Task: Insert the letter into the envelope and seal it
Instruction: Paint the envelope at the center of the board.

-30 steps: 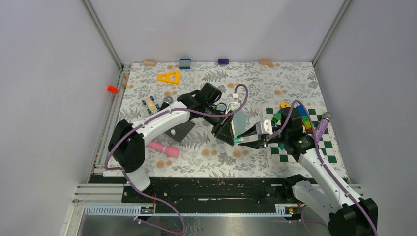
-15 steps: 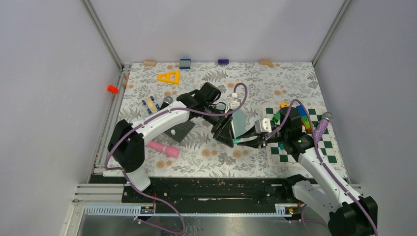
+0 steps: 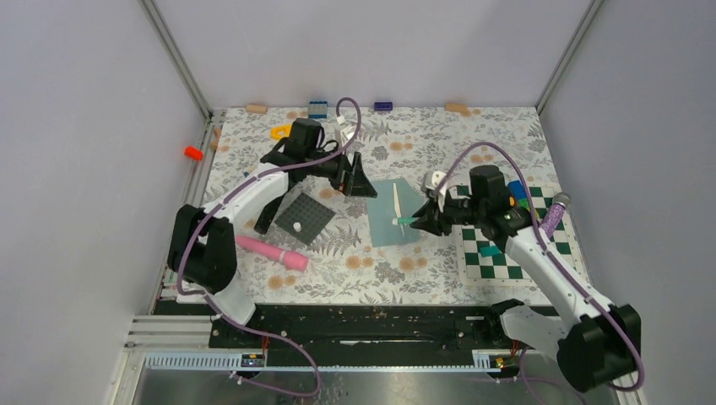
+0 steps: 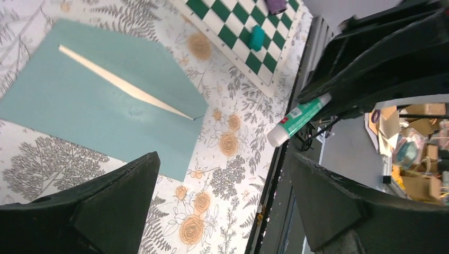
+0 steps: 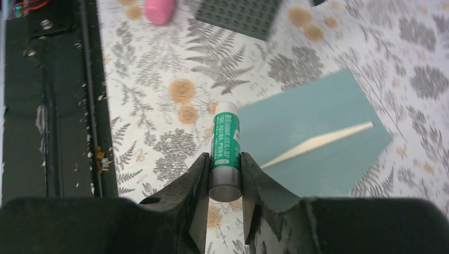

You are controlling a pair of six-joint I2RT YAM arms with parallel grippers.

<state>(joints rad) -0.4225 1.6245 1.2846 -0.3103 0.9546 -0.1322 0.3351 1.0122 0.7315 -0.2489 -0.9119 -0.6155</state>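
Note:
The teal-grey envelope lies flat on the floral table, also seen in the left wrist view and the right wrist view. A thin cream sliver shows along its flap edge; I cannot tell whether it is the letter. My left gripper hovers behind and left of the envelope, jaws wide open and empty. My right gripper is at the envelope's right edge, shut on a green glue stick, whose white tip points toward the envelope.
A dark grey square mat and a pink cylinder lie left of the envelope. A green chessboard with small pieces sits at right under the right arm. A yellow triangle and small blocks line the back edge.
The left gripper has let go of the glue stick, opened wide and swung back to the left. The envelope still lies flat. The right gripper stays shut on the glue stick.

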